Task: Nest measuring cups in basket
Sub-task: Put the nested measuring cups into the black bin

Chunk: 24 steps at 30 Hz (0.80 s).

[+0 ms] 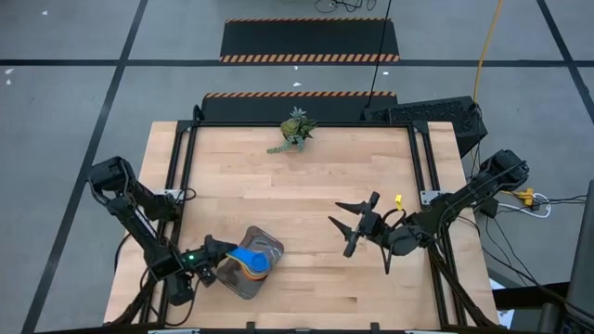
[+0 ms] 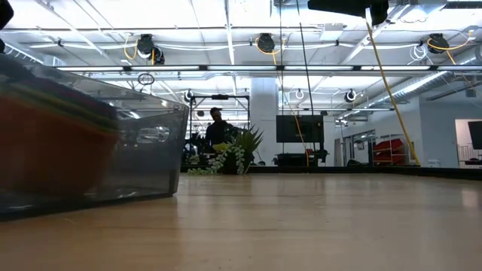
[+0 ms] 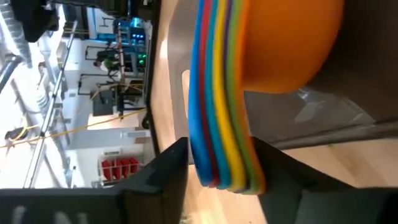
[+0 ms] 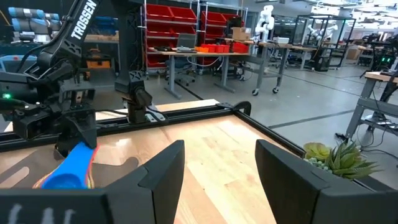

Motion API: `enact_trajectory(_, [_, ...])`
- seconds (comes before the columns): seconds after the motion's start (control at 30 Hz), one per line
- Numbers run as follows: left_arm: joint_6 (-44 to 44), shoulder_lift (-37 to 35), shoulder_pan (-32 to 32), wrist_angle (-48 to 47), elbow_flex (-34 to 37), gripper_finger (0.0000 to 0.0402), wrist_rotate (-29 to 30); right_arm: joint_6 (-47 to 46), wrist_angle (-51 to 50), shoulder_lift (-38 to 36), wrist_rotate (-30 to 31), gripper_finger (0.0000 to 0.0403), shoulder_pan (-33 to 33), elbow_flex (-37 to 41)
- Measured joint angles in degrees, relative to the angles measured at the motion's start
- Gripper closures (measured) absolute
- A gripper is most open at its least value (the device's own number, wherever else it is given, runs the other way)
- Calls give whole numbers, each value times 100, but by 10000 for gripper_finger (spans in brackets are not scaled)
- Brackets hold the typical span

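The stack of nested plastic measuring cups (image 1: 249, 262), light blue on top with orange, yellow and green edges below, sits in the small dark grey see-through plastic basket (image 1: 269, 245) at the front left of the pale wooden surface (image 1: 306, 186). The left pincer (image 1: 215, 257) is at the basket's left end, its two dark fingers (image 3: 158, 171) parted on either side of the stacked cup handles (image 3: 224, 124). The right pincer (image 1: 352, 225) hovers over the surface's right part, well apart from the basket, jaws open and empty. A small green leafy plant (image 1: 295, 131) stands at the far edge
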<state>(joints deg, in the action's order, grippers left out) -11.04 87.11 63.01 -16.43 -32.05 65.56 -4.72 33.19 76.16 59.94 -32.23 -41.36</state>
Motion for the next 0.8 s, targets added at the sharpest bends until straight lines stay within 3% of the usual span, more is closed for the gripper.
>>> enact_trajectory(0.3, [1012,-76,8,-10,0,144,-186,5,-1,0,-2,211,0,0])
enact_trajectory(0.57, [1846,-761,12,-492,0,171,-1174,5,-2,0,-2,211,0,0])
enact_trajectory(0.8, [2237,-1254,12,-1211,0,189,-1698,5,0,0,-2,211,-7,0])
